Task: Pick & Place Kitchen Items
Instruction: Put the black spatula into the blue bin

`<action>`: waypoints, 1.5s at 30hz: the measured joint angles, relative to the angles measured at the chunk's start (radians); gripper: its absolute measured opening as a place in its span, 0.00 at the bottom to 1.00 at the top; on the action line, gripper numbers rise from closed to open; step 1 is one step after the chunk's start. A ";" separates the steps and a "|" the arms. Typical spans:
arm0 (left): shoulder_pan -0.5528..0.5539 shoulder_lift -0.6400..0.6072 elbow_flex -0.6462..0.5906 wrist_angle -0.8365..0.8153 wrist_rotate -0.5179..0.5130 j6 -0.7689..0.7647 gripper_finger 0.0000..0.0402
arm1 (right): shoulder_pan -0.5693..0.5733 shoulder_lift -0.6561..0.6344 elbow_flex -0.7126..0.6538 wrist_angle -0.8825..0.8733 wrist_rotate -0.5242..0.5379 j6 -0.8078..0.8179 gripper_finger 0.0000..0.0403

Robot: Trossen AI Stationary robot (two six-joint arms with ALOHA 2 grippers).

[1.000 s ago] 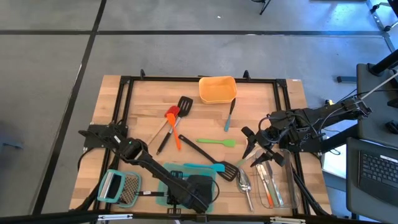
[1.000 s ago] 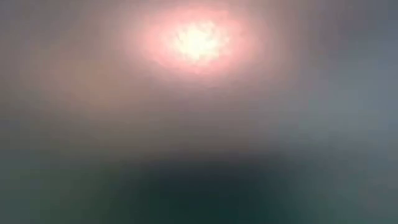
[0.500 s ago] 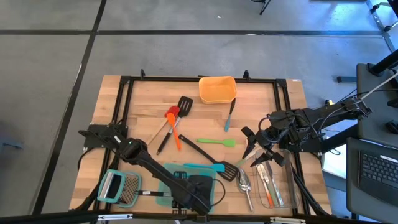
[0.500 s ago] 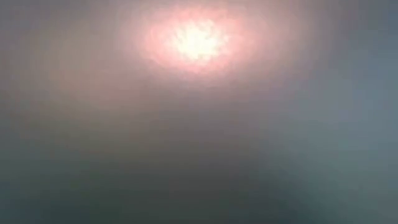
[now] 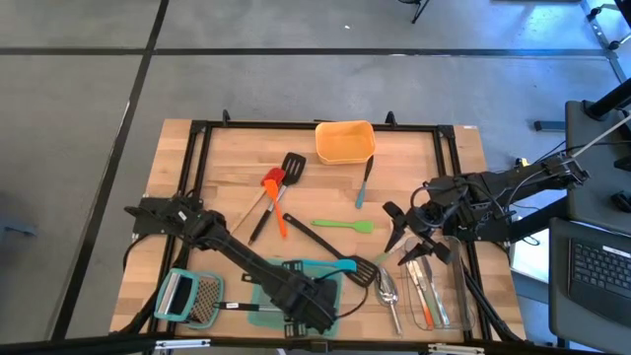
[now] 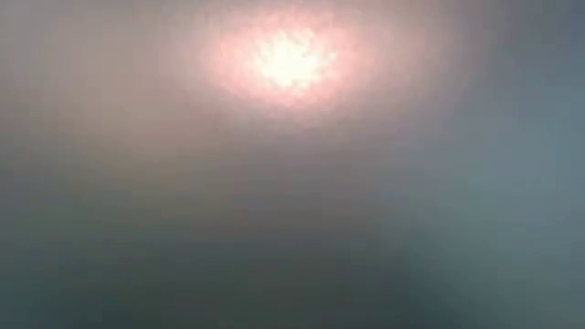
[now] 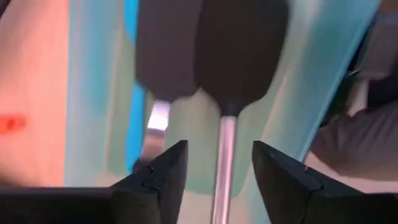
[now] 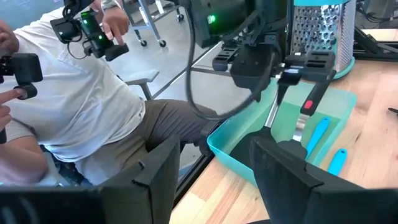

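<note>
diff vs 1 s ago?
The left gripper opened over the teal bin, letting go of a black-handled utensil that now lies in the bin, and its arm shifted slightly. The right gripper stayed open by the clear container. Loose utensils on the table didn't move.

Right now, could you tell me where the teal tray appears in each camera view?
High view: teal tray at bottom centre, under the left gripper.
Low view: cannot be made out.
Left wrist view: fills the background.
Right wrist view: centre.
Shared landmark: the grater beside it.
</note>
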 joint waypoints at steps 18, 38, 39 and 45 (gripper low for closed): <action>0.039 0.021 -0.142 0.374 -0.025 0.110 0.00 | 0.075 -0.015 0.000 -0.033 -0.007 0.031 0.49; 0.099 0.048 -0.244 0.687 0.063 0.217 0.00 | 0.159 -0.066 0.000 -0.013 0.000 -0.008 0.49; 0.104 0.048 -0.244 0.698 0.063 0.222 0.00 | 0.159 -0.066 0.000 -0.012 0.000 -0.008 0.49; 0.119 0.048 -0.244 0.740 0.076 0.240 0.00 | 0.159 -0.066 0.000 -0.008 0.000 -0.012 0.49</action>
